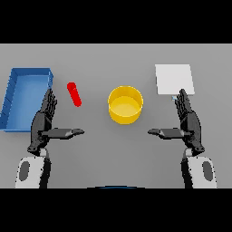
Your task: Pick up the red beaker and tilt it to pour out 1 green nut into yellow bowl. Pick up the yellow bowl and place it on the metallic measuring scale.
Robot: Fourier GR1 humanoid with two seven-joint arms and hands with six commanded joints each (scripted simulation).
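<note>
Grey table (113, 149): yellow bowl (125, 105) at centre, red beaker (74, 94) standing upright to its left, blue tray (13, 97) at far left, metallic scale (174, 79) at upper right. Left hand (43, 124) sits beside the tray, below-left of the beaker, fingers straight, thumb pointing inward, holding nothing. Right hand (190, 122) just below the scale, same flat open pose, empty.
</note>
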